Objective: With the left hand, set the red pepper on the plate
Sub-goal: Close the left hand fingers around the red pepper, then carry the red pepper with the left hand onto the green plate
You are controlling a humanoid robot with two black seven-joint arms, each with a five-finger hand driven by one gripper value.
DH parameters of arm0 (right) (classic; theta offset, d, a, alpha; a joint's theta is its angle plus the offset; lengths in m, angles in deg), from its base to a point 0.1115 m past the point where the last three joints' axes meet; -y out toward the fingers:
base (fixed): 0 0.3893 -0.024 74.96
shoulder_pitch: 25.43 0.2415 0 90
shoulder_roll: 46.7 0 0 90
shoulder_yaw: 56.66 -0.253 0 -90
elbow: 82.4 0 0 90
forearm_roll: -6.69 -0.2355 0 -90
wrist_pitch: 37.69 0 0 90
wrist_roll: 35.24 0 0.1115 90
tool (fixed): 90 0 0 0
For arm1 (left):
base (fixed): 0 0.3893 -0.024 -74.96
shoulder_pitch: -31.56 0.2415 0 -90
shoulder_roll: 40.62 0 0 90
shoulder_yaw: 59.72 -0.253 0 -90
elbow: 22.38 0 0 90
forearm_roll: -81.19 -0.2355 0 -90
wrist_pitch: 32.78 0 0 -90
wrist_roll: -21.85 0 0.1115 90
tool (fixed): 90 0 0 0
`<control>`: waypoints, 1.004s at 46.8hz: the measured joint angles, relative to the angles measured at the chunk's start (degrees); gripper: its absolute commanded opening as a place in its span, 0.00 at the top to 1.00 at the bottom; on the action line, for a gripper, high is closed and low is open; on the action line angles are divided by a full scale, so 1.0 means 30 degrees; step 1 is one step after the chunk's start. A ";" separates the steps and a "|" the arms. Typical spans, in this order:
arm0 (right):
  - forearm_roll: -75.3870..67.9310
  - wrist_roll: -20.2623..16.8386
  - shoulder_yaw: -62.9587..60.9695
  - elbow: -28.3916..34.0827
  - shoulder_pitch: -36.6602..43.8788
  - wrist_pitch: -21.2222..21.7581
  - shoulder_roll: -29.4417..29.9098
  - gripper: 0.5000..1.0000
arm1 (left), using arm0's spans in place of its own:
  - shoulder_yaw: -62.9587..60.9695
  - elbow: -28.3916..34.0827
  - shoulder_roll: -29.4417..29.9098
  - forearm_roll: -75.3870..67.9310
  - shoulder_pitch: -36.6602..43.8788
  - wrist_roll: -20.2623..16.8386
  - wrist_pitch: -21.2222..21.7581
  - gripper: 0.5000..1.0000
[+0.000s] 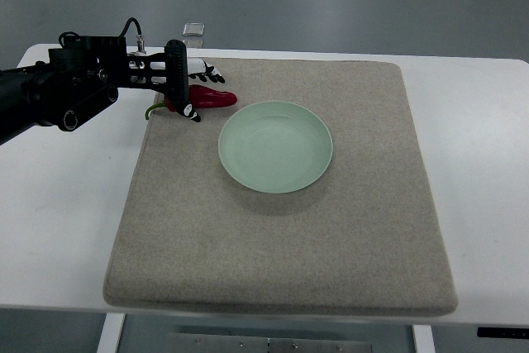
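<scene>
**Top view: left hand open around red pepper beside plate**

Top view is taken steeply from the robot's side, over a white desk (58,229). Nearest the camera, the front edge of a grey felt mat (281,287) is seen, laid flat on the desk. Further in, a pale green plate (275,146) is set on the mat, a little left of its middle; nothing is held in it. Beyond the plate and to its left, near the mat's far left corner, the red pepper (212,97) is found, its green stem pointing left toward the mat's edge. It is straddled by the left hand (188,88), whose fingers are open around it. Whether the pepper is lifted off the mat cannot be told. The pepper is just beside the plate's rim, not over it. The black left arm (58,93) is brought in from the left edge.
</scene>
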 measured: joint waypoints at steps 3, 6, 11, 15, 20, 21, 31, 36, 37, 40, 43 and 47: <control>0.0000 0.0000 0.0000 0.0000 0.0000 0.0000 0.0000 0.14 | -0.0003 0.0011 -0.0042 -0.0084 0.0000 0.0000 0.0000 0.45; -0.0004 -0.0002 0.0000 0.0000 -0.0001 0.0000 0.0000 0.14 | -0.0004 0.0012 -0.0108 -0.0155 0.0000 0.0000 0.0000 0.52; -0.0013 -0.0001 0.0000 0.0000 0.0000 0.0000 0.0000 0.14 | -0.0004 0.0017 -0.0117 -0.0182 -0.0080 0.0000 0.0007 0.68; -0.0013 -0.0001 0.0000 0.0000 -0.0001 0.0000 0.0000 0.14 | -0.0004 0.0019 -0.0117 -0.0340 -0.0105 0.0001 0.0060 0.81; -0.0014 -0.0001 0.0000 0.0000 0.0000 0.0000 0.0000 0.14 | -0.0004 0.0030 -0.0118 -0.0494 -0.0136 0.0003 0.0193 0.88; -0.0013 -0.0001 0.0000 0.0000 -0.0001 0.0000 0.0000 0.14 | -0.0004 0.0030 -0.0118 -0.0497 -0.0149 0.0003 0.0280 0.88; -0.0012 -0.0001 0.0000 0.0000 0.0000 0.0000 0.0000 0.14 | -0.0002 0.0048 -0.0118 -0.0501 -0.0155 0.0004 0.0728 0.95; -0.0009 -0.0001 0.0000 0.0000 0.0000 0.0000 0.0000 0.14 | 0.0020 0.0049 -0.0118 -0.0499 -0.0194 0.0004 0.0730 0.95; -0.0009 -0.0001 0.0000 0.0000 0.0000 0.0000 0.0000 0.14 | 0.0035 0.0049 -0.0118 -0.0495 -0.0204 0.0004 0.0730 0.95; -0.0007 -0.0001 0.0000 0.0000 0.0000 0.0000 0.0000 0.14 | 0.0155 0.0043 -0.0118 -0.0430 -0.0243 0.0004 0.0750 0.94; -0.0007 -0.0001 0.0000 0.0000 -0.0001 0.0000 0.0000 0.14 | 0.0353 -0.0049 -0.0118 -0.0205 -0.0433 0.0003 0.0803 0.94; -0.0007 0.0000 0.0000 0.0000 0.0000 0.0000 0.0000 0.14 | 0.0597 -0.0555 -0.0118 -0.0154 -0.0592 -0.0014 0.1066 0.94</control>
